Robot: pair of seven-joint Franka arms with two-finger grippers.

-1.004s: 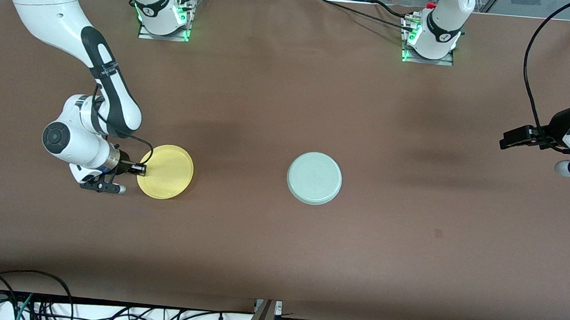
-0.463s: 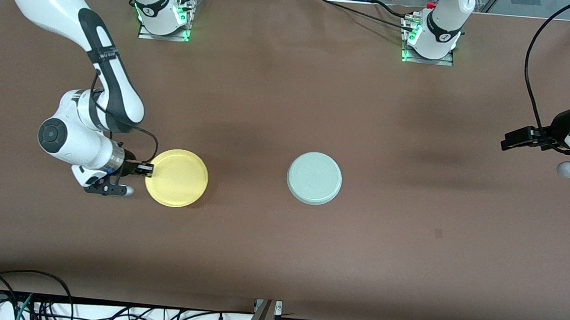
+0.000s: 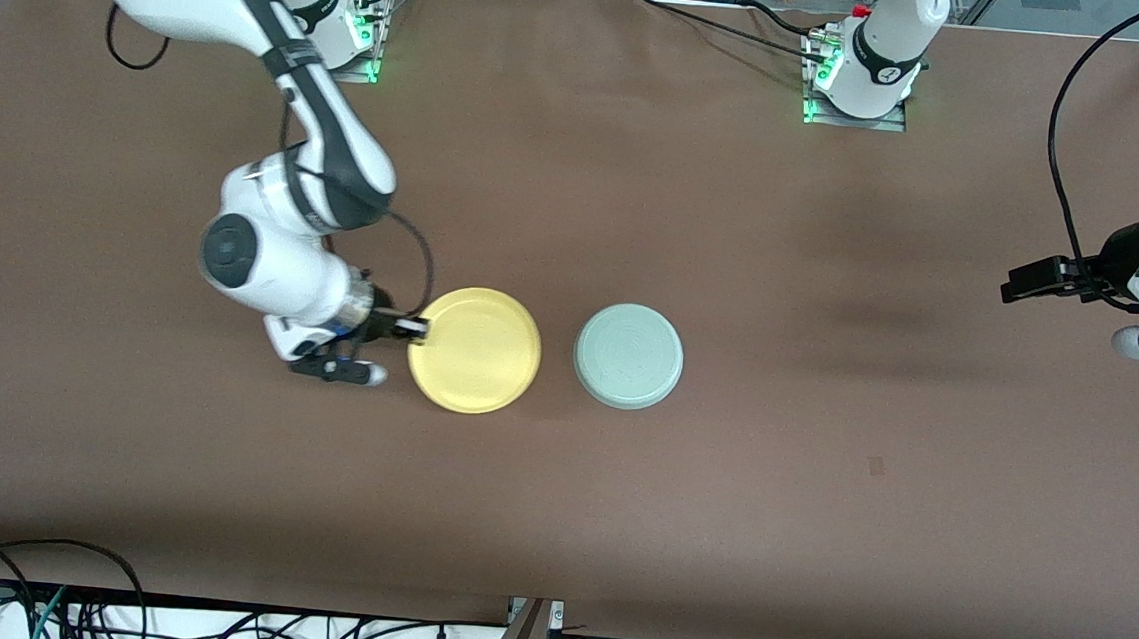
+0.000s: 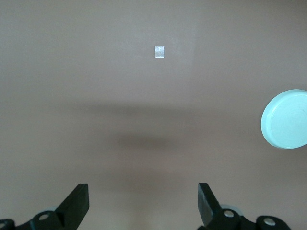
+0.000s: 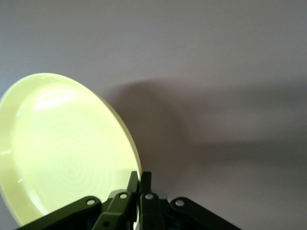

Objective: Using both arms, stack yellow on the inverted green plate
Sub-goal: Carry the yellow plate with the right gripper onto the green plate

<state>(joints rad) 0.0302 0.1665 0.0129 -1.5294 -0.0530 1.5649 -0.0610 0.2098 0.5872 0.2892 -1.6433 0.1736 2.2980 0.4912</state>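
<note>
Front view shows the right gripper (image 3: 416, 328) pinching only the 9 o'clock rim of the yellow plate (image 3: 475, 350) beside the green plate (image 3: 628, 356), so the plate may tilt and slip, while the left gripper (image 4: 143, 207) waits wide apart.

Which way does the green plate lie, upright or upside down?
Upside down: the green plate shows its flat base ring on top, rim down on the table.

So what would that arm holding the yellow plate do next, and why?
Probably carry on toward the green one. The right gripper is shut on the rim of the round, shallow, bright yellow plastic plate, which sits beside the upside-down pale mint-green plate but not yet over it. The left gripper waits open at its own end of the brown table.
</note>
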